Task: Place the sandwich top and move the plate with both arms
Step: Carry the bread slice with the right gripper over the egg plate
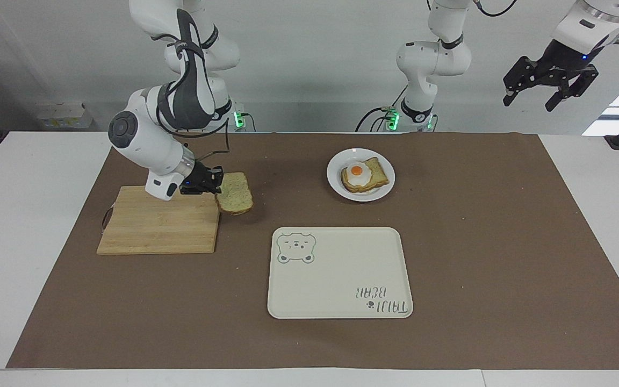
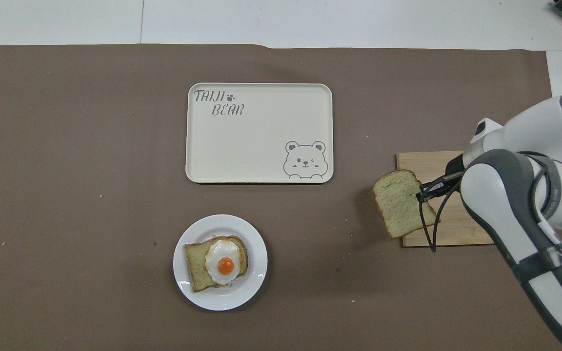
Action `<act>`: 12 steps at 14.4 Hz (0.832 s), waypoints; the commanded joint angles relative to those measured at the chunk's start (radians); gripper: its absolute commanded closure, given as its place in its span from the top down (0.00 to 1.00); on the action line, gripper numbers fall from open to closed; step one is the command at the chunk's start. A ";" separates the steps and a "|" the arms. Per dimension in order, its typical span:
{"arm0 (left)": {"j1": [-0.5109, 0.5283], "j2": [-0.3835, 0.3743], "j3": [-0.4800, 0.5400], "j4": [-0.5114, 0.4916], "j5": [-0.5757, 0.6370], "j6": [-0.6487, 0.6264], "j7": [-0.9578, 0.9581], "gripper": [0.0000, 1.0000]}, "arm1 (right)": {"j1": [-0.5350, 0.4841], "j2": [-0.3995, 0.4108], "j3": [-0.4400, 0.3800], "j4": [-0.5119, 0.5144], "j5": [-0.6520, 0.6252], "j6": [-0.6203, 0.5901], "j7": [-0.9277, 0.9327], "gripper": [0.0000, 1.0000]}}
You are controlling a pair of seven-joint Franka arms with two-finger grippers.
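On the brown mat there lay one bear-print tray (image 1: 339, 273), one wooden board (image 1: 160, 226) and one white plate (image 1: 360, 174) bearing one egg-topped toast. My right claw (image 1: 214, 183) was clamped on the edge of the one sandwich top (image 1: 234, 193), lifted over the board's plate-ward edge. I judged it light, soft and crumbly, best pinched by its crust; my left claw (image 1: 549, 87) hung wide and idle above its own table end.

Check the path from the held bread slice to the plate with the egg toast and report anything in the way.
Nothing visible blocks it. The right gripper holds the sandwich top over the cutting board edge; only bare brown mat lies between it and the plate. The tray sits farther from the robots, off that line. The left gripper waits raised, open.
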 commanded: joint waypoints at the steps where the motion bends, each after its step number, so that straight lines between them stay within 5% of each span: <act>1: -0.003 -0.027 -0.001 -0.028 0.010 -0.003 -0.011 1.00 | 0.039 -0.027 0.001 -0.007 0.069 -0.037 0.007 0.00; 12: -0.006 -0.027 -0.001 -0.028 0.010 -0.003 -0.011 1.00 | 0.377 -0.069 0.001 -0.031 0.253 0.068 0.551 0.00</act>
